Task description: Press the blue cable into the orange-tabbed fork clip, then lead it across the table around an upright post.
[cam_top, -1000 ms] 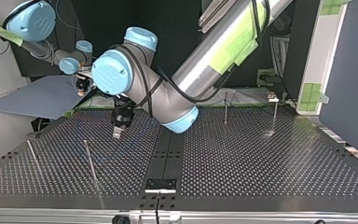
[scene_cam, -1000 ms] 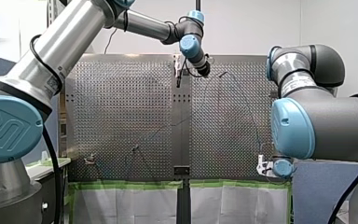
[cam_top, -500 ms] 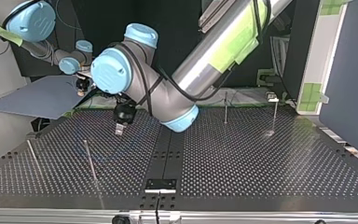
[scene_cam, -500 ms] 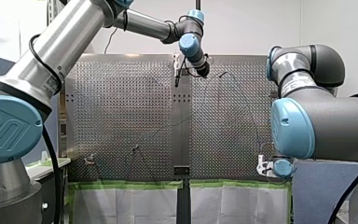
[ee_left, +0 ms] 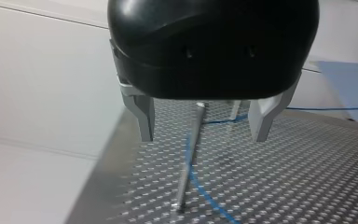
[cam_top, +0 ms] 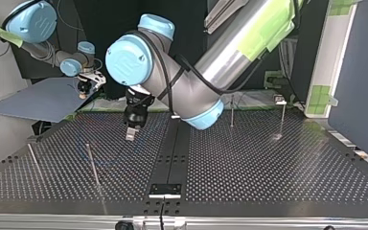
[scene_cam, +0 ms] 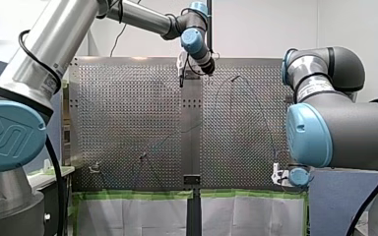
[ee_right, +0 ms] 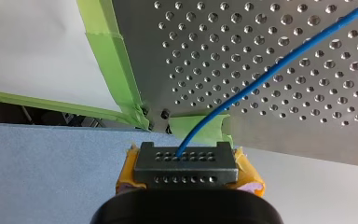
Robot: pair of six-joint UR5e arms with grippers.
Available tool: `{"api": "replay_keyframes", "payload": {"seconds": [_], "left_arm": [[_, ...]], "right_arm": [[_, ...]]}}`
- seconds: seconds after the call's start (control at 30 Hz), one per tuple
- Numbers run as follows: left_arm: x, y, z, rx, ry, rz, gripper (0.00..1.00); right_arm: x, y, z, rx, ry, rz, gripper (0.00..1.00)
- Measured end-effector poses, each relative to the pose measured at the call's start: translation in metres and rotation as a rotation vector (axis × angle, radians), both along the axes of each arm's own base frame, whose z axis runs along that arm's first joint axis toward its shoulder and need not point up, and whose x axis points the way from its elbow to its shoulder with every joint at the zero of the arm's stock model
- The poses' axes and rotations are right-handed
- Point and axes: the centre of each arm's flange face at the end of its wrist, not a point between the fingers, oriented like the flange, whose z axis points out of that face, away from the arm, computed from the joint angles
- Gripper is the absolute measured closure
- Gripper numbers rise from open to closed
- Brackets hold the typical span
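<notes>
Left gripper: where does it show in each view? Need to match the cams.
Front view: left gripper at top centre, by the table's middle strip.
Top view: just left of the dark middle strip, above the table.
Left wrist view: its own fingers, open, with an upright post ahead between them.
Right wrist view: not in it; only my right gripper, shut on the grey block at the end of the blue cable.
Shared landmark: perforated table.

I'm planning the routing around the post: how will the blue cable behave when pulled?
Probably floppy: the blue cable runs in a gentle curve out of my right end effector. Thin, so likely light. It lies bent beside the post, so it may shift rather than hold shape.
</notes>
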Motion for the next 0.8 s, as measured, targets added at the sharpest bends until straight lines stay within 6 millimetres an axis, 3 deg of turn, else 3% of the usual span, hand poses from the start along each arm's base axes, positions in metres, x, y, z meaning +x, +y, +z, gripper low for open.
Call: {"api": "replay_keyframes", "payload": {"seconds": [0.8], "left_arm": [[-0.049,0.045,0.048,-0.323,-0.094,0.015,0.0]], "right_arm": [[0.007,-0.001,0.001,0.002,0.013,0.016,1.0]]}}
